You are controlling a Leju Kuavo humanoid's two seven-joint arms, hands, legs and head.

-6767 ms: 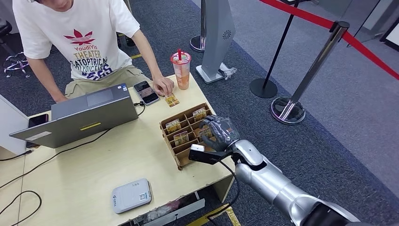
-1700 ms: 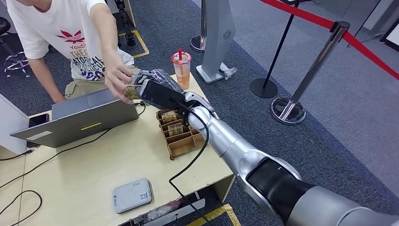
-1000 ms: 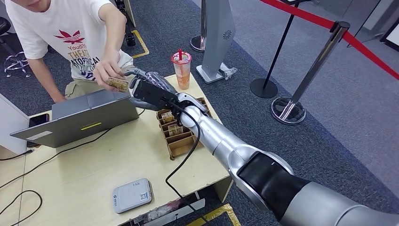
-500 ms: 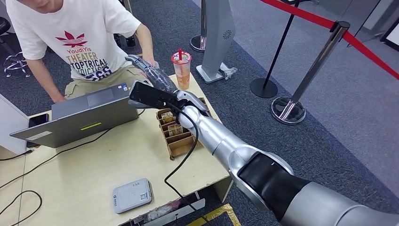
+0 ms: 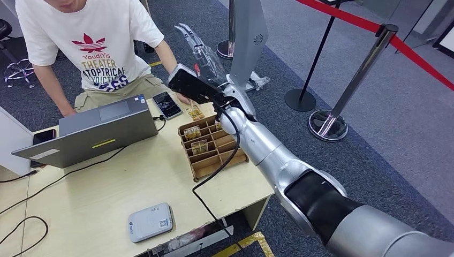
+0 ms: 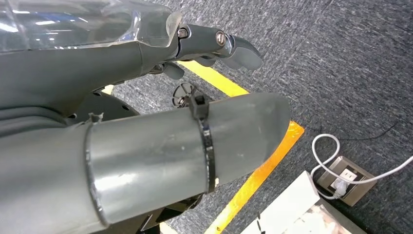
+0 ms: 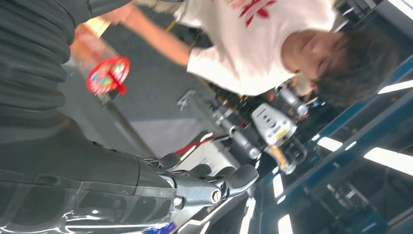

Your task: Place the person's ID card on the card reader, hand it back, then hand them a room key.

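Cardboard key rack (image 5: 213, 147) sits at the table's (image 5: 96, 193) right edge; right hand (image 5: 199, 51) above, fingers (image 5: 186, 32) spread, holds nothing.

A silver right arm (image 5: 278, 160) with a black elbow band is trailing a black cable (image 5: 206, 176) at lower right; the person (image 5: 91, 43), upper left, is wearing a white printed T-shirt.

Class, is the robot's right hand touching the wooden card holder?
Apart. The head view shows the right hand raised high above the wooden card holder.
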